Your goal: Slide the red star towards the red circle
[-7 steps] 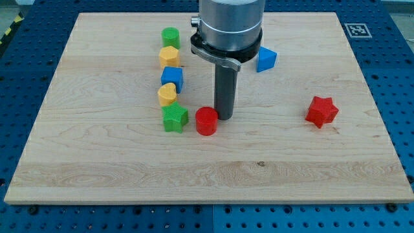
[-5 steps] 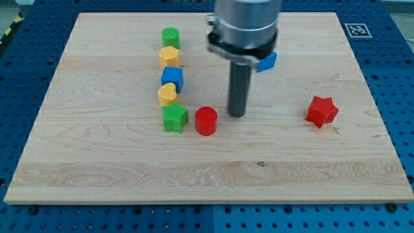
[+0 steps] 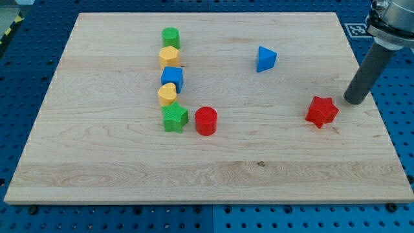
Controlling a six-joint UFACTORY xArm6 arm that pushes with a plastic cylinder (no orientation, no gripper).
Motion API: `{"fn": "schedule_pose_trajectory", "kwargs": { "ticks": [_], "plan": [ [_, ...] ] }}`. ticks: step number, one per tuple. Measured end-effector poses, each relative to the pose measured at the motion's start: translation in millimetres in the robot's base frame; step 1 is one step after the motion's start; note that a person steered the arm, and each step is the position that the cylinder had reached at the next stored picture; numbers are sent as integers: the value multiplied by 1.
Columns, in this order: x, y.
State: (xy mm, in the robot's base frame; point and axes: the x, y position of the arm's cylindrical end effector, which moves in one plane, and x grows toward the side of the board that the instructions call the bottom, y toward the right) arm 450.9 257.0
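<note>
My tip point(image 3: 354, 101) has swung from beside the red circle point(image 3: 206, 121) at centre-left to the right of the frame, just right of the red star point(image 3: 321, 111), ready to push it left across the table point(image 3: 213, 175). I have no hand, only a rod. No readable writing.

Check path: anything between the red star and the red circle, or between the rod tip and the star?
Nothing visible. My tip sits just to the view's right of the red star block, bare board between. From the star leftward to the red circle block the wooden board shows only bare wood.
</note>
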Motion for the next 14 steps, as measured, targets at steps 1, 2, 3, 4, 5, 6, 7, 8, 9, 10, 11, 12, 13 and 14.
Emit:
{"fn": "schedule_pose_trajectory", "kwargs": {
  "ticks": [1,2,3,4,5,6,7,8,9,10,11,12,13,14],
  "plan": [
    [8,-3],
    [21,-26],
    [23,-50],
    [23,-68],
    [24,-81],
    [30,-94],
    [32,-107],
    [32,-118],
    [38,-126],
    [40,-136],
    [40,-148],
    [33,-161],
    [19,-177],
    [10,-190]
  ]
}}
